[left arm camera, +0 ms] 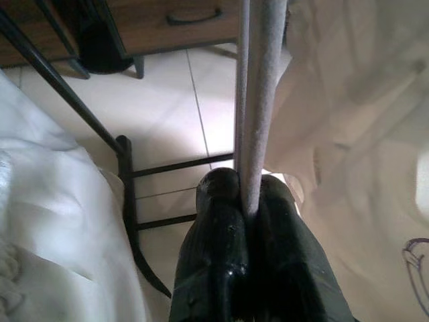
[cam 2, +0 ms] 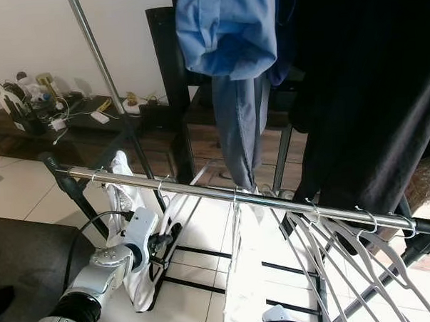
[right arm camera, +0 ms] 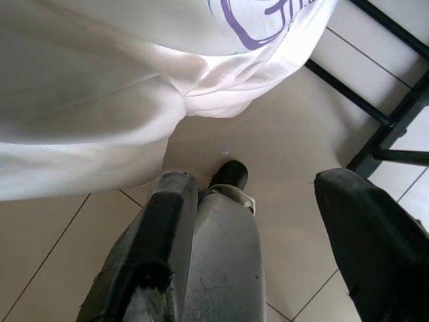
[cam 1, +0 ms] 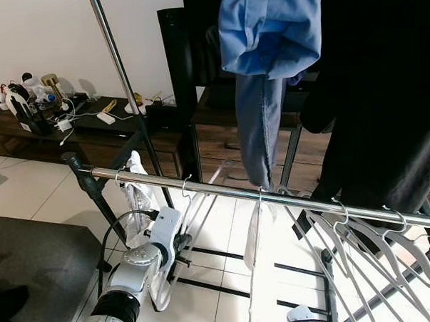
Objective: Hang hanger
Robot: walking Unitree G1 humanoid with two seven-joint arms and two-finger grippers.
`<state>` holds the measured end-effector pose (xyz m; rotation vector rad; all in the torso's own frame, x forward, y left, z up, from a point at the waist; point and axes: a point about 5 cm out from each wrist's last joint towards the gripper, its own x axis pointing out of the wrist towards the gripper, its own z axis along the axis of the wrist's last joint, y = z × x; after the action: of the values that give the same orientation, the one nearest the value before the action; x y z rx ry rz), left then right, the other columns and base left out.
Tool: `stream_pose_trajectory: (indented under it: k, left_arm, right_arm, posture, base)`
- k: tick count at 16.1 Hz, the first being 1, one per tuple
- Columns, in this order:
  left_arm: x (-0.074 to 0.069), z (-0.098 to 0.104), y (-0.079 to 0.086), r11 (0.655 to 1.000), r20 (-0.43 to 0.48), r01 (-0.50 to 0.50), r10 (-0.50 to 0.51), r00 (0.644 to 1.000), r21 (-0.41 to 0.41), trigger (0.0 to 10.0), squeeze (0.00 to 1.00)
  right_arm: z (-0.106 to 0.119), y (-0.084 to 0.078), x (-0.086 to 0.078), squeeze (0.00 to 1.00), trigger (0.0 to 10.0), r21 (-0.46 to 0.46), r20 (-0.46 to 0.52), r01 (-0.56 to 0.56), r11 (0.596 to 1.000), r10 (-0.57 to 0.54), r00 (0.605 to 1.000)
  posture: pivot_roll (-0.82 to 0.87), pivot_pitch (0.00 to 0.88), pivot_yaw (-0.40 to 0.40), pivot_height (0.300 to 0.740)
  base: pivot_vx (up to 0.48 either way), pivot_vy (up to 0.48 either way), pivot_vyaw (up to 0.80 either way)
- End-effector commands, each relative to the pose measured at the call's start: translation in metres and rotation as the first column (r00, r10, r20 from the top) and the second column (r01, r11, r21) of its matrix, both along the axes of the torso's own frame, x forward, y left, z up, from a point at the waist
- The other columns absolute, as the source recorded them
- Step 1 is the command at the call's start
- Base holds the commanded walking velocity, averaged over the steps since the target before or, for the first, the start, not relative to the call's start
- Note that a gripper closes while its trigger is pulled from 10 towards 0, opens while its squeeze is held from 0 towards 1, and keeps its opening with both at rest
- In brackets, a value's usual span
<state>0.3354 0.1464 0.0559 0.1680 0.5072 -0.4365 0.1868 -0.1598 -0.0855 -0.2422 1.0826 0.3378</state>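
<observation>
A silver rail [cam 1: 288, 196] of a clothes rack runs across in front of me. A pale grey-white hanger [cam 1: 200, 204] has its hook over the rail near the left end. Below the rail, my left gripper [cam 1: 182, 249] is shut on that hanger's sloping arm. In the left wrist view the black fingers [left arm camera: 221, 221] pinch the grey hanger arm [left arm camera: 258, 100] with white cloth on both sides. My right gripper [right arm camera: 258, 181] is low over the tiled floor and open, with nothing between its fingers and a white printed garment [right arm camera: 100, 87] hanging just above it.
Several empty white hangers [cam 1: 361, 240] crowd the rail's right end. A white shirt [cam 1: 257, 273] hangs mid-rail and another white garment [cam 1: 139, 180] at the left. A blue shirt [cam 1: 266, 30] and a black garment [cam 1: 383, 89] hang higher. A cluttered wooden console [cam 1: 92, 134] stands behind.
</observation>
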Motion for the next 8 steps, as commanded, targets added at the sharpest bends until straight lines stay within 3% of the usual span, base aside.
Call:
stream_pose_trajectory:
  k: [1, 2, 4, 5, 7, 8]
  left_arm:
    - [-0.010, -0.014, 0.001, 1.000, -0.059, -0.010, 0.010, 0.998, 0.004, 10.0, 0.72]
    - [-0.010, -0.014, 0.001, 1.000, -0.047, -0.027, 0.026, 0.999, 0.000, 10.0, 1.00]
    - [-0.012, -0.011, 0.002, 0.999, -0.005, -0.042, 0.042, 0.999, -0.014, 10.0, 1.00]
    - [-0.014, -0.001, 0.003, 0.996, 0.088, -0.070, 0.074, 0.993, -0.051, 10.0, 1.00]
    - [-0.020, 0.004, 0.006, 0.996, 0.135, -0.074, 0.080, 0.988, -0.047, 10.0, 1.00]
    - [-0.032, 0.009, 0.006, 0.996, 0.172, -0.063, 0.073, 0.982, -0.065, 10.0, 1.00]
  right_arm:
    - [-0.001, 0.001, -0.001, 0.00, 10.0, 0.006, -0.005, -0.002, 1.000, 0.002, 1.000]
    - [-0.001, 0.001, -0.001, 0.00, 10.0, 0.006, -0.006, -0.003, 1.000, 0.003, 1.000]
    - [-0.001, 0.001, -0.001, 0.00, 10.0, 0.007, -0.005, -0.003, 1.000, 0.003, 1.000]
    - [-0.001, 0.001, -0.001, 0.00, 10.0, 0.007, -0.005, 0.001, 1.000, -0.001, 1.000]
    - [-0.001, 0.001, -0.001, 0.00, 10.0, 0.008, -0.005, 0.002, 1.000, -0.002, 1.000]
    - [-0.001, 0.001, -0.002, 0.00, 10.0, 0.009, -0.005, 0.000, 1.000, 0.000, 1.000]
  posture:
    - [-0.01, 0.110, 0.007, 0.740]
    - [-0.01, 0.110, 0.007, 0.740]
    - [-0.01, 0.108, 0.009, 0.740]
    - [-0.01, 0.107, 0.011, 0.740]
    - [0.00, 0.106, 0.013, 0.740]
    - [0.00, 0.103, 0.015, 0.740]
  base:
    - [0.000, 0.000, 0.00]
    - [0.000, 0.000, 0.00]
    - [0.000, 0.000, 0.00]
    - [0.000, 0.000, 0.00]
    - [0.000, 0.000, 0.00]
    - [0.000, 0.000, 0.00]
